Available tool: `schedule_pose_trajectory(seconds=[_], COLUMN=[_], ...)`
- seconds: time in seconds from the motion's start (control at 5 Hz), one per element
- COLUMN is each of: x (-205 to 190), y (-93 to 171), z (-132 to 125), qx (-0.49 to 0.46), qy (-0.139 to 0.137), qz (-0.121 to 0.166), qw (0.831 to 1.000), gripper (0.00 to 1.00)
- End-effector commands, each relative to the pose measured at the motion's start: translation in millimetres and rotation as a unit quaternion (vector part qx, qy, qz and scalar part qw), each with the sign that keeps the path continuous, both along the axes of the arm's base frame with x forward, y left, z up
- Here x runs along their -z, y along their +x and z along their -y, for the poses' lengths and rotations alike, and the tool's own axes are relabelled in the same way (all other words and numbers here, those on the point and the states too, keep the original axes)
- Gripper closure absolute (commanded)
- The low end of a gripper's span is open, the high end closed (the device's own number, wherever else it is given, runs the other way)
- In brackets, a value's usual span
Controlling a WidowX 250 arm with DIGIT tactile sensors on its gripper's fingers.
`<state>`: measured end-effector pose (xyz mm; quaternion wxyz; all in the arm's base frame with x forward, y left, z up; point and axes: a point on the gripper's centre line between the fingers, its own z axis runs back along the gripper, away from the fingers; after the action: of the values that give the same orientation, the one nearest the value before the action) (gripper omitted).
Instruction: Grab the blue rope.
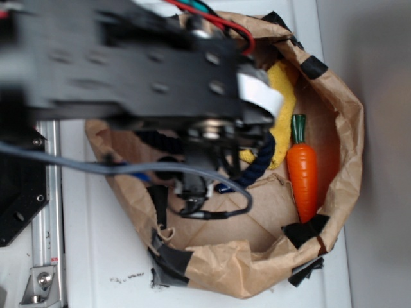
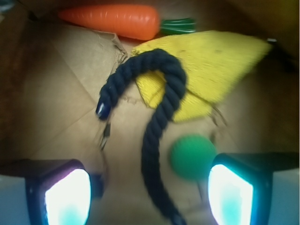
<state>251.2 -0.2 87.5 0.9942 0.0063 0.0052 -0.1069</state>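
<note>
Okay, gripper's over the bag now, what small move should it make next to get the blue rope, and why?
Probably lower straight down and close. In the wrist view the gripper is open and holds nothing, and the blue rope runs between its fingers, with the green ball close beside it.

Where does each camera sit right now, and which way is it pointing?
Exterior: above the scene, looking down into the paper bag; the black arm and its grey cables cover much of it.
Wrist: on the arm, looking past the open pincer onto the bag floor; only the two fingers show.
Shared: blue rope, toy carrot, yellow cloth.
</note>
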Motion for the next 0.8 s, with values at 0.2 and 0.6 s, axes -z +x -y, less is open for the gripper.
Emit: schedule_pose_trajectory(seconds=[0.2,0.6], x=[57.7,43.0], y=[39.6,40.2], z=[-13.3,-21.6], qx=[-0.001,-0.038], qy=[0.069,0.073], qz=[-0.076,-0.063], qw=[0.995,0.995], gripper=[0.0,1.0])
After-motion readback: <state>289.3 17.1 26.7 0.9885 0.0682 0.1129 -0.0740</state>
